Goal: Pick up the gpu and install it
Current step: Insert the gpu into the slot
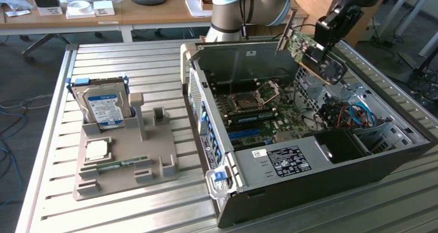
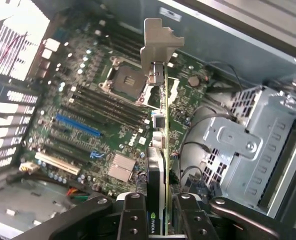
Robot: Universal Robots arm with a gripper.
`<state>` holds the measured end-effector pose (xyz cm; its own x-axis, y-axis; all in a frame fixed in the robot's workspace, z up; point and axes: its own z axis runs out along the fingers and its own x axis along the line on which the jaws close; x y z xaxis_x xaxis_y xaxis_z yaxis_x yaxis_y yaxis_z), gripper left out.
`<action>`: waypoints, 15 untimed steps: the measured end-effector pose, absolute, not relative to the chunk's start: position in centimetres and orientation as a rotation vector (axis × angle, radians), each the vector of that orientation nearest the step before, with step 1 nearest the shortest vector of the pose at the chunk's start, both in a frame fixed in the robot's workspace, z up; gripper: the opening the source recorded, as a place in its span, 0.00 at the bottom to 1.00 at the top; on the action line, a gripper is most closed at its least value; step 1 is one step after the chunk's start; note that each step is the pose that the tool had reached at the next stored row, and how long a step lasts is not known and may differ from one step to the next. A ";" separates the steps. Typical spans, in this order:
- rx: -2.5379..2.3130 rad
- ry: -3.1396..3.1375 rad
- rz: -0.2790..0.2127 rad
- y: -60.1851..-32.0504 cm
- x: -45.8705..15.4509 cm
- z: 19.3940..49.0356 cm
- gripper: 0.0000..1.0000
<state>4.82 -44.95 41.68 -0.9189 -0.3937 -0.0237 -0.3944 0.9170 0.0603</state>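
Note:
The gpu (image 1: 311, 51) hangs tilted above the back right of the open computer case (image 1: 301, 156), green board facing the exterior view's left. My gripper (image 1: 329, 38) is shut on its upper edge. In the wrist view the gpu (image 2: 160, 145) shows edge-on between my two fingers (image 2: 133, 220), and its silver end bracket (image 2: 157, 45) points away from the camera. My gripper (image 2: 160, 215) holds it over the motherboard (image 2: 88, 100), clear of the board, above the area between the CPU socket (image 2: 123, 82) and the drive cage (image 2: 248, 145). A blue expansion slot (image 2: 78, 125) lies apart from the card.
On the slatted table a grey parts holder (image 1: 120, 176) carries an upright hard drive (image 1: 102, 104), a CPU (image 1: 97, 150) and a RAM stick (image 1: 123, 164). The case walls, cables (image 1: 352, 115) and drive cage are clear of the card's side. A desk stands behind.

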 end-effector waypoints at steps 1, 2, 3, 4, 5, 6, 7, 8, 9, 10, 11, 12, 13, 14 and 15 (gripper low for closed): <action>-0.660 3.059 0.100 -45.0 4.8 41.7 0.27; -0.687 3.054 0.100 -45.0 4.8 41.7 0.27; -0.715 3.048 0.100 -45.0 4.8 41.7 0.27; -0.742 3.042 0.101 -45.0 4.8 41.6 0.27; -0.769 3.036 0.101 -45.0 4.8 41.6 0.27; -0.796 3.030 0.101 -45.0 4.8 41.6 0.27; -0.823 3.023 0.101 -45.0 4.8 41.6 0.27; -0.853 3.015 0.101 -45.0 4.8 41.6 0.27; -0.880 3.008 0.101 -45.0 4.8 41.6 0.27; -0.907 3.001 0.101 -45.0 4.8 41.6 0.27; -0.934 2.993 0.101 -45.0 4.8 41.6 0.27; -0.961 2.985 0.101 -45.0 4.8 41.6 0.27; -0.988 2.977 0.101 -45.0 4.8 41.6 0.27; -1.017 2.968 0.101 -45.0 4.8 41.6 0.27; -1.044 2.959 0.101 -45.0 4.8 41.6 0.27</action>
<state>4.82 -44.95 41.55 -0.7790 -0.6266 -0.0233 -0.6267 0.7769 0.0597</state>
